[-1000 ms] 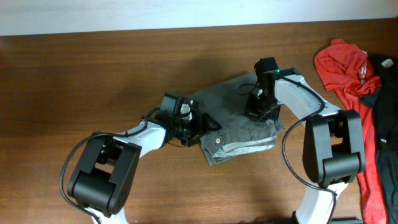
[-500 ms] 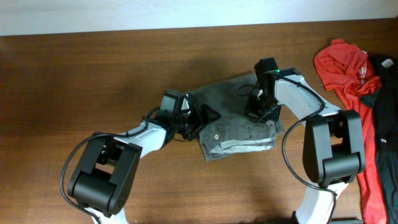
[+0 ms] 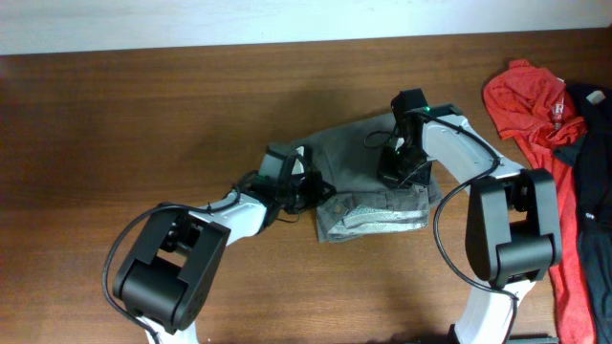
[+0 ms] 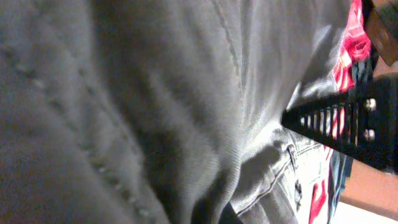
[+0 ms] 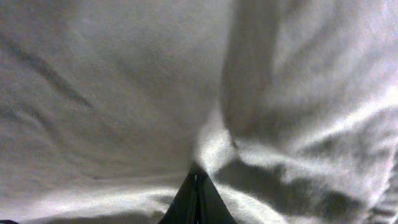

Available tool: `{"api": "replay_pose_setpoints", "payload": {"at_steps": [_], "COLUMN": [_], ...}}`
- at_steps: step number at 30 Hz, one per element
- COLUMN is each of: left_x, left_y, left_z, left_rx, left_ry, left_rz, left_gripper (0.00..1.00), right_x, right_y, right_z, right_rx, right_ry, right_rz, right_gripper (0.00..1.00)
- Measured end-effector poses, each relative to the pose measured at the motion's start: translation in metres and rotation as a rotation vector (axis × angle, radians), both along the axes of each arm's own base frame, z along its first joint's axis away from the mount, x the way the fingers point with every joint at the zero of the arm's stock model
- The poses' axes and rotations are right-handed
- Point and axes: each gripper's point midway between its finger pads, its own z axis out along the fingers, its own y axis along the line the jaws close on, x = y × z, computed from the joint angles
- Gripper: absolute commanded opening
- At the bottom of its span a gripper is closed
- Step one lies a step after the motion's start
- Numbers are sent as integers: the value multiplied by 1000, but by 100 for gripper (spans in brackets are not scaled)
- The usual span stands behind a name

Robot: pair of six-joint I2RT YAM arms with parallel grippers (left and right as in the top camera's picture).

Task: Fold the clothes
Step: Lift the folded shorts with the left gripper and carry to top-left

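Resting on the brown wooden table [image 3: 115, 105]: shorts [image 3: 349, 153] centre, red garment [image 3: 526, 100] right.

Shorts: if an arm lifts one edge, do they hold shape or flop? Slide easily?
Likely floppy: the shorts lie in soft creases and pucker where the right gripper pinches them. A lifted edge would probably drape, dragging the rest. On the smooth wooden table they may slide rather than stay put.

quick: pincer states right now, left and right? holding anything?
Left pincer: closed, gripping the shorts at their left edge.
Right pincer: closed, pinching the shorts' fabric.
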Motion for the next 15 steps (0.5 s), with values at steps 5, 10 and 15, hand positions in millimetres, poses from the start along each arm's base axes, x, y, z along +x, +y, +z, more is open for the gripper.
{"api": "replay_pose_setpoints", "payload": {"at_steps": [5, 10, 15], "left_x": [9, 24, 60], "left_y": [22, 51, 72], "left_z": [9, 39, 151], "left_rx": [-57, -158, -279], "left_ry": [-56, -116, -419], "left_rz": [-81, -105, -136], "left_gripper": [1, 1, 1], "right_x": [4, 8, -11], "right_y": [0, 0, -3], "right_z": [25, 122, 229], "right_rx": [5, 25, 50], "right_ry": [-81, -358, -677], "right_rz": [92, 121, 121], "right_gripper": [4, 4, 4]}}
